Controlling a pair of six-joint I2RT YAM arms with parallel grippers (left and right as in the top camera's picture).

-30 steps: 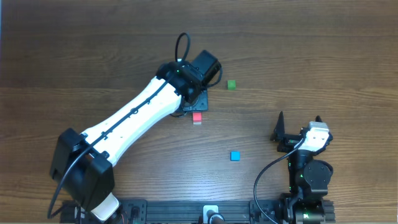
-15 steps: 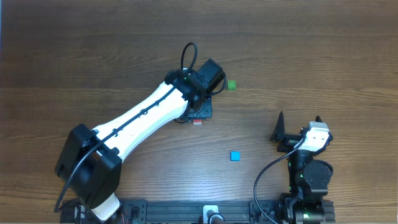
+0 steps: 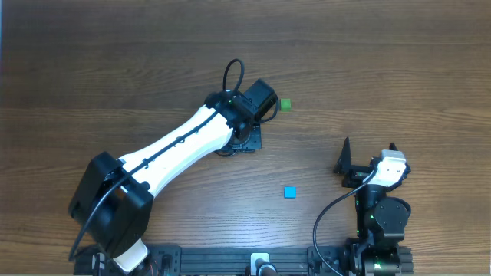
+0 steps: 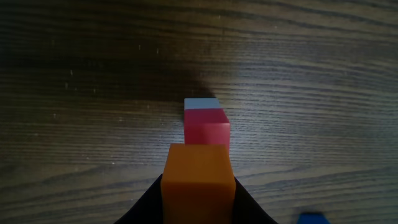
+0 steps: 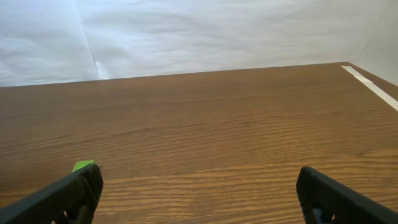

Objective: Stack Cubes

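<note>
Orange block [image 4: 198, 180] held close to the red block [image 4: 208, 127]
The left hand [image 4: 198, 208] pinches the orange block. The red block sits on a white block just ahead of the hand and lower down.

Orange cube [image 4: 198, 180] close beside red cube [image 4: 207, 129]

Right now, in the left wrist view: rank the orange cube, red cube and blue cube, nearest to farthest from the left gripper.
1. orange cube: held in the left gripper, between its fingers.
2. red cube: on a white cube just beyond the orange one.
3. blue cube: on the table well off to one side, clear of both.
</note>
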